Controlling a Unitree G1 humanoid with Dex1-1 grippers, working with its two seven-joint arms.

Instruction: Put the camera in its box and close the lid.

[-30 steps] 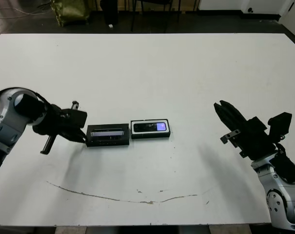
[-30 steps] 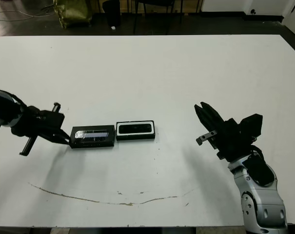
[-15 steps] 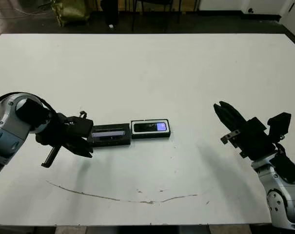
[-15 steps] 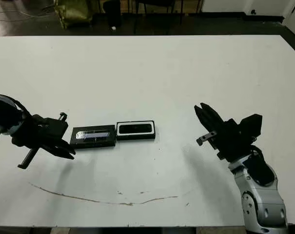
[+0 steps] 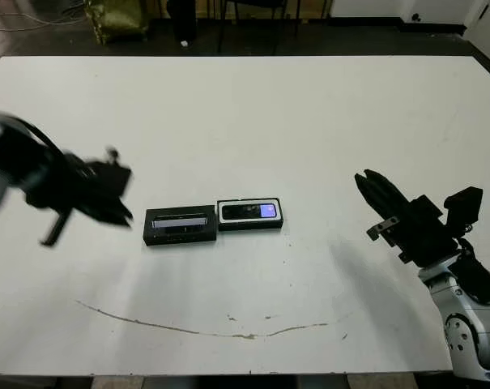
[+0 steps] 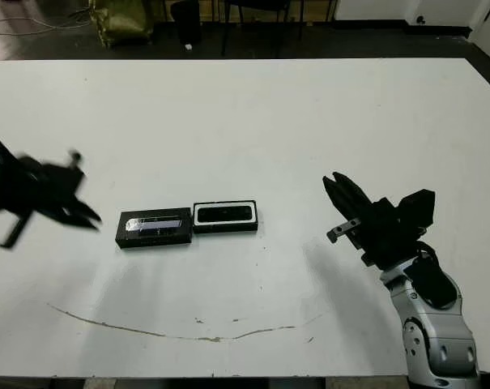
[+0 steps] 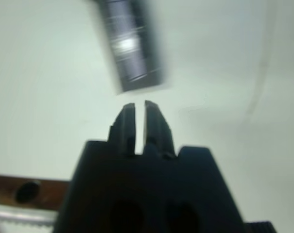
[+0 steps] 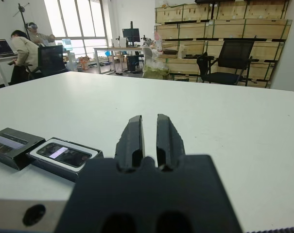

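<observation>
The camera [image 5: 246, 211] lies flat inside the white-lined box [image 5: 250, 225], its purple patch at the right end. The lid [image 5: 180, 225] rests on the table with its window up, and its right end touches the box's left end. My left gripper [image 5: 123, 216] is motion-blurred and hovers left of the lid without touching it. In the left wrist view its fingers [image 7: 127, 121] are shut, with nothing between them. My right gripper [image 5: 374, 191] hangs shut and empty well to the right of the box. The right wrist view also shows the box [image 8: 64, 154] and lid [image 8: 13, 144].
A thin brown scratch line [image 5: 228, 332] runs across the white table [image 5: 245, 113] near its front edge. Beyond the far edge are chair legs and a green bag [image 5: 119, 16]. A person [image 8: 23, 48] sits at a desk far behind the table.
My left gripper was at the lid's left end. It dipped toward the table's front, then swung back left, away from the lid. The lid, box and right arm stay put.
</observation>
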